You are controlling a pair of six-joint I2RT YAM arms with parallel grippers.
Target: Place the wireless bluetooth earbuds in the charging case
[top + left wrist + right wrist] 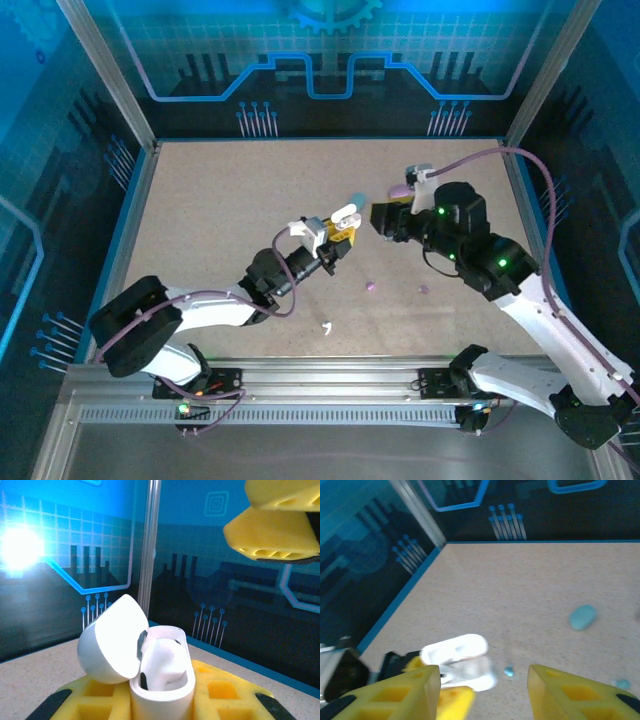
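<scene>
Yellow-padded left jaws were closed on the body of the white charging case [162, 692], holding it clear of the tabletop [200, 220] with its lid [112, 640] hinged open. The right jaws stood apart with nothing between them, just beside the case's open mouth.

Contents: one white earbud [165, 662] appeared to sit in the case. Whether it was fully seated, or whether a second well was filled, could not be told.

Loose items:
- Another white earbud [326, 326] lay near the front edge.
- Two light purple earbuds [370, 286] lay right of centre.
- A teal earbud [508, 671] lay on the tabletop by the held case.
- The teal case [582, 616] and purple case [400, 188] lay toward the back edge.

Risks, in my judgement:
- A bud sitting proud could spring out or block the lid.
- The nearby right jaws could clip the open lid and twist the case in its grip.
</scene>
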